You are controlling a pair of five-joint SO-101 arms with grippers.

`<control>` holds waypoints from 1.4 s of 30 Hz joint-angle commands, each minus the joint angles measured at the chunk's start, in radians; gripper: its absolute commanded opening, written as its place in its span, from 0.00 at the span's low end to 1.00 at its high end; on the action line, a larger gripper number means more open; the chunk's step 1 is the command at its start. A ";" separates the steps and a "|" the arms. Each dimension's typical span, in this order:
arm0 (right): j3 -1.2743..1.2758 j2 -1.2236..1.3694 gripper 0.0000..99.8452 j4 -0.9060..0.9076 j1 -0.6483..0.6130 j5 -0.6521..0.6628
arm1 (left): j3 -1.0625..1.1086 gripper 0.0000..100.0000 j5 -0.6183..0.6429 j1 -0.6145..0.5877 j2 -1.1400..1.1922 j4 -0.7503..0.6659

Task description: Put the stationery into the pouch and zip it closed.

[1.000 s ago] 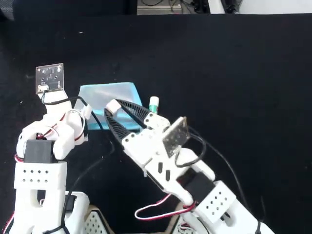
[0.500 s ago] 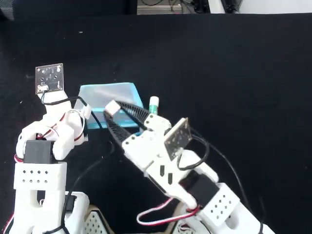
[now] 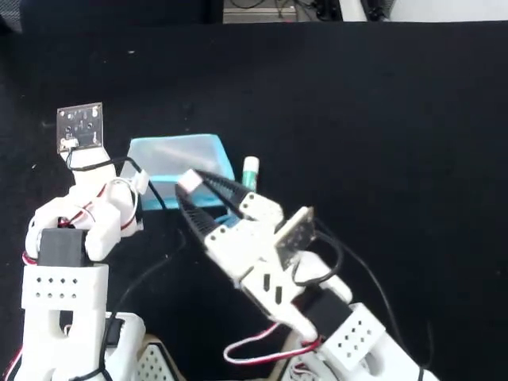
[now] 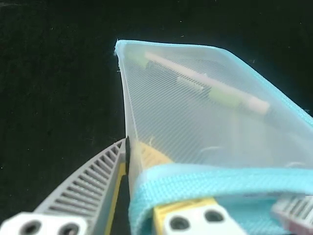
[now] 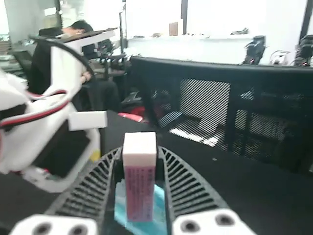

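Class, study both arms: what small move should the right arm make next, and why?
Probably lower the eraser toward the zip edge of the pouch: the right gripper is shut on it just above the pouch, which the left gripper holds.

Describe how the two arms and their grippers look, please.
The left arm and right arm are white plastic with black motor blocks and rows of small holes near the base. Red, white and black cables loop along them. Each wrist carries a bare square camera board. The left gripper and right gripper have ribbed, tapering, grey-to-black fingers.
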 commanded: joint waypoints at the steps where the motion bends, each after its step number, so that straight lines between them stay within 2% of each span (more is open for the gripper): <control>1: 0.013 -0.015 0.01 -0.086 0.071 0.012 | -0.005 0.03 0.005 -0.005 -0.006 -0.003; 17: -0.031 0.001 0.01 -0.091 0.091 0.011 | -0.012 0.03 0.008 -0.004 -0.006 -0.002; 26: -0.196 0.363 0.01 -0.089 0.089 0.008 | -0.008 0.03 0.008 -0.004 -0.006 -0.002; 32: -0.252 0.489 0.01 -0.054 0.046 0.011 | -0.010 0.03 0.008 -0.004 -0.006 -0.002; 34: -0.275 0.498 0.05 0.011 0.015 0.006 | -0.010 0.03 0.008 -0.004 -0.006 -0.002; 38: -0.335 0.498 0.18 0.150 -0.018 0.006 | -0.010 0.03 0.008 -0.004 -0.006 -0.002; 42: -0.360 0.496 0.16 0.183 -0.018 0.006 | -0.010 0.03 0.006 -0.004 -0.006 -0.003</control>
